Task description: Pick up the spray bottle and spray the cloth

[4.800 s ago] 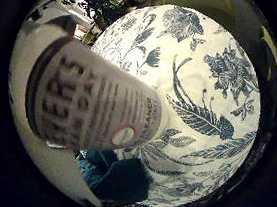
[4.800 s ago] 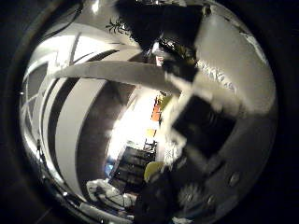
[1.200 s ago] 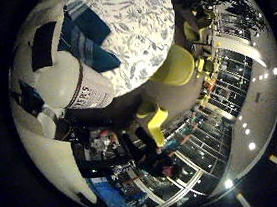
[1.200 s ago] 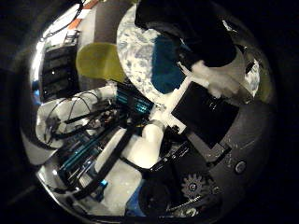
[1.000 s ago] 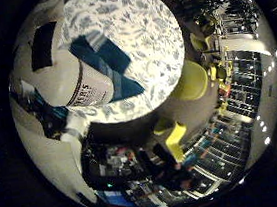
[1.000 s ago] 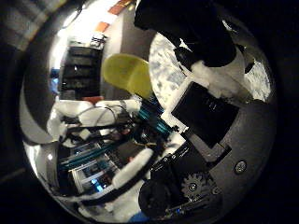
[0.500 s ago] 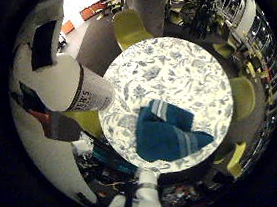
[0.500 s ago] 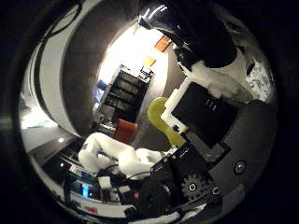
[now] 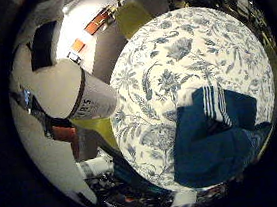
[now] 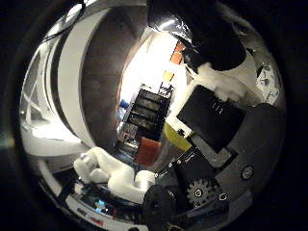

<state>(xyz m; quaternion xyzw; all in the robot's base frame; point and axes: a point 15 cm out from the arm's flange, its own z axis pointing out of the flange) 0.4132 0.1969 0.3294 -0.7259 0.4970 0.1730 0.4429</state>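
The spray bottle (image 9: 77, 98), white with a dark band and a printed label, fills one side of the little finger side view, close against my palm. My hand (image 10: 216, 120) is shut on it: white and black fingers curl round it, and a dark top part of the bottle (image 10: 202, 33) shows beyond them. The cloth (image 9: 212, 135), dark blue with white stripes, lies crumpled on the round table (image 9: 173, 54) near its edge. The bottle is held in the air, above and to one side of the table and apart from the cloth.
The table wears a white covering with a blue floral print. A yellow chair (image 9: 131, 16) stands at its far edge and another (image 9: 96, 128) shows beside the bottle. Shelves (image 10: 144, 113) and an orange seat (image 10: 147, 151) stand in the room beyond.
My hand has kept turning with the bottle in its grasp. The table and cloth now fill more of the little finger side view, so the palm is nearer them. The cloth has not moved on the table.
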